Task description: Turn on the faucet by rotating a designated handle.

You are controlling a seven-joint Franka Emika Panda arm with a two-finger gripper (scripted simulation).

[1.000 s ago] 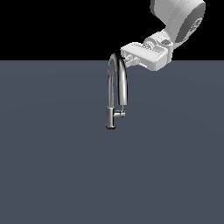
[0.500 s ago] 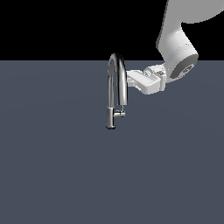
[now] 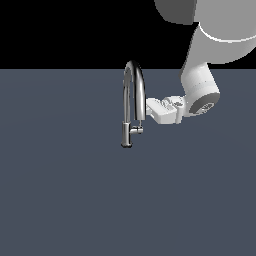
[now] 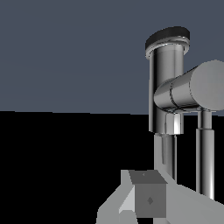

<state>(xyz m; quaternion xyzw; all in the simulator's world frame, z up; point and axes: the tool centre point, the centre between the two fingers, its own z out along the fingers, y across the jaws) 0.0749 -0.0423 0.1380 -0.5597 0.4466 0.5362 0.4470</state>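
The chrome faucet (image 3: 133, 100) stands on the dark grey surface, with its arched gooseneck spout over a short cylindrical base. The stubby chrome handle (image 3: 137, 130) juts from the base toward the exterior view's right. My white gripper (image 3: 149, 105) is level with the spout's descending end, just on its right and a little above the handle. Its fingers look closed together and hold nothing. In the wrist view the base (image 4: 165, 83), the handle (image 4: 192, 89) and the thin spout tube (image 4: 204, 153) stand close beyond my fingertips (image 4: 148, 199).
A flat dark grey surface (image 3: 65, 190) spreads all round the faucet. My white arm (image 3: 200, 85) comes down from the exterior view's upper right. Black background lies behind.
My gripper has come down from beside the top of the spout to beside its lower end, nearer the handle. The faucet and handle have not moved.
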